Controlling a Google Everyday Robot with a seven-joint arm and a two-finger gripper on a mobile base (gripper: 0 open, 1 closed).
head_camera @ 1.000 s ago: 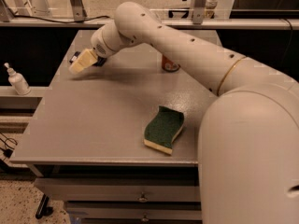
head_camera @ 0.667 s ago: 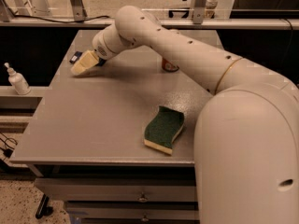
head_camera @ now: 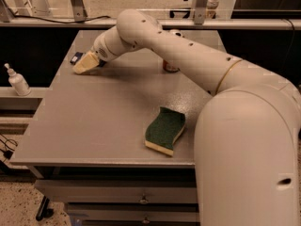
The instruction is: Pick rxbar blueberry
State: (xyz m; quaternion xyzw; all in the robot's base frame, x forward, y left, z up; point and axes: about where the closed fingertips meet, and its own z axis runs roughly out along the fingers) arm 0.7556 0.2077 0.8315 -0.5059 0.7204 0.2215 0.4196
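- Gripper [head_camera: 86, 63], cream-coloured and wedge-shaped, sits at the end of the long white jointed robot arm [head_camera: 188, 60]. It is low over the far left part of the flat grey rectangular table top [head_camera: 94, 121], with its tip slanting down and to the left.
- Whether the gripper is clenched or released cannot be told from this view, nor whether it is grasping anything.
- Small flat dark blue wrapped rxbar blueberry [head_camera: 76, 57] lies on the table just beyond the gripper's tip, on its far left side. Part of the bar is hidden behind the gripper, and I cannot tell whether the two are touching.
- Orange-red soda can [head_camera: 169, 68] stands upright well off to the gripper's right, toward the back of the table. It is mostly hidden behind the arm.
- Dark green wavy-edged sponge with a pale yellow underside [head_camera: 164, 130] lies flat well apart from the gripper. It is to the right and much nearer the camera, close to the table's front edge.
- White plastic pump bottle [head_camera: 18, 81] stands upright to the gripper's left, off the table on a lower ledge.
- Grey drawer front with a small metal handle [head_camera: 143, 200] runs below the table's front edge, far below the gripper.
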